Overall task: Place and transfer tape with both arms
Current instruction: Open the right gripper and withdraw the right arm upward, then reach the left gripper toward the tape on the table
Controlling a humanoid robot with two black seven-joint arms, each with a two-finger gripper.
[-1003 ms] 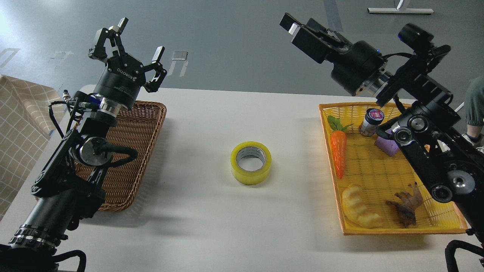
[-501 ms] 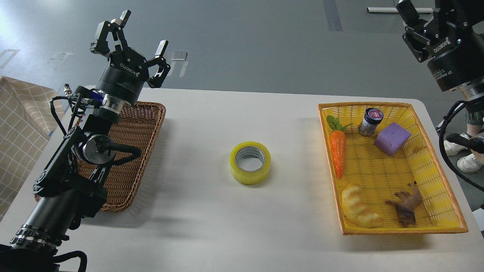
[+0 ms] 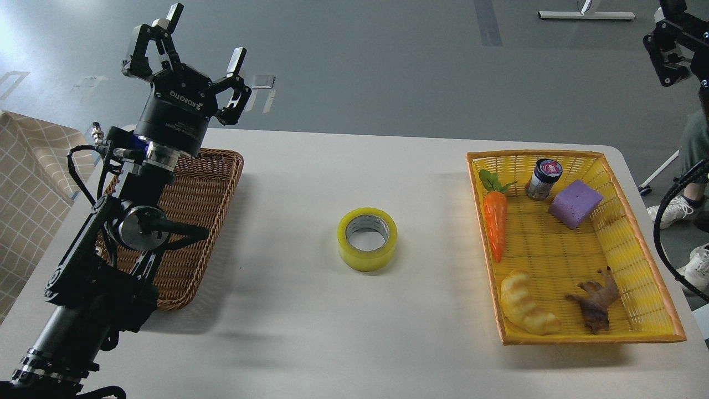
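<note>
Tape (image 3: 367,239) sits flat, core hole up, alone mid-table (image 3: 310,332), well apart from both baskets. Step in hand, as I judge it: placing looks done, pickup by the left arm not yet begun.

Left gripper (image 3: 205,30) is raised above the far end of the brown basket (image 3: 216,183), fingers spread wide, holding nothing. Right gripper (image 3: 673,50) is mostly out of view at the top right corner; only a dark part shows, so can't tell whether its fingers are apart or together.

Next move probably calls for the left gripper to swing right and down over the tape, fingers spread to span the roll or one wall of it, then close, lift and carry toward the brown basket.

Yellow basket (image 3: 637,327) holds carrot (image 3: 496,221), jar (image 3: 543,178), purple block (image 3: 575,203), bread (image 3: 526,305), brown toy (image 3: 595,299).

Versus a second ago: right arm, then stretched over the yellow basket and hiding part of it, has pulled up and away to the corner. Left gripper has shifted only slightly. Tape unmoved.
</note>
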